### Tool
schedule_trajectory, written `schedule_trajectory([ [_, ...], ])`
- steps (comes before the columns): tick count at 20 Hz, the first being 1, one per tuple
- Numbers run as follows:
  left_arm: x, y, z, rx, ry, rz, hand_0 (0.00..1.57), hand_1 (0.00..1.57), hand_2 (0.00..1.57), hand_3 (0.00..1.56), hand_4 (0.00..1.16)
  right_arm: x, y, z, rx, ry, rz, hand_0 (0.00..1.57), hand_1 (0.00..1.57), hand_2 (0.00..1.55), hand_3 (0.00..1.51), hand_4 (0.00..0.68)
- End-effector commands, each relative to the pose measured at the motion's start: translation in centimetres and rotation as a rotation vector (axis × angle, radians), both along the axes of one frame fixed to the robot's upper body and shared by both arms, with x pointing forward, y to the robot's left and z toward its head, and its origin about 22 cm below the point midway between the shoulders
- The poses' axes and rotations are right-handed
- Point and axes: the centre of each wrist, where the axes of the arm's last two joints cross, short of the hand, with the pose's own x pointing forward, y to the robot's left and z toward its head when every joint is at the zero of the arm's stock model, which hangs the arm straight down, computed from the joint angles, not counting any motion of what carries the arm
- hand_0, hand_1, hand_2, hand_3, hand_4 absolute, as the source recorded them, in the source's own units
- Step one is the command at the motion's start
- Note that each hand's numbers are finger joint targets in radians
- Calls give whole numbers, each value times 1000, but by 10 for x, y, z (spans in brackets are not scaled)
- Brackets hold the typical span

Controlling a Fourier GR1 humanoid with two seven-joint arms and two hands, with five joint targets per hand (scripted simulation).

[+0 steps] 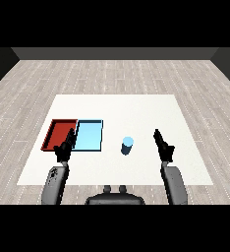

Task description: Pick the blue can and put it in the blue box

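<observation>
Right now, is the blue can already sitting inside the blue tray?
No, the blue can stands upright on the white table, to the right of the blue tray and apart from it.

A bare test room: a white table (136,106) on grey plank flooring (112,74), dark walls (112,53) behind

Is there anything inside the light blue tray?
The light blue tray shows only its bare floor. The left hand covers its near left corner. The blue can stands outside, on the table.
</observation>
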Motion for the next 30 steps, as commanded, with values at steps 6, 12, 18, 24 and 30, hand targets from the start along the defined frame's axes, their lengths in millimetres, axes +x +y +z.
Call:
schedule_trajectory([
  [6,-33,12,-26,10,27,-37,0,0,0,0,0,-21,14,24,18,-32,-19,0,0,0,0,0],
  [12,3,-27,-2,-187,-425,-66,0,0,0,0,0,7,11,22,250,-315,127,0,0,0,0,0],
  [18,5,1,-4,-181,-435,-60,0,0,0,0,0,-2,17,18,240,-303,132,0,0,0,0,0],
  [24,-20,-11,-16,-202,-425,-48,0,0,0,0,0,-17,13,-3,266,-310,129,0,0,0,0,0],
  [30,-4,-7,-6,-192,-414,-51,0,0,0,0,0,-1,2,-23,291,-248,107,0,0,0,0,0],
])
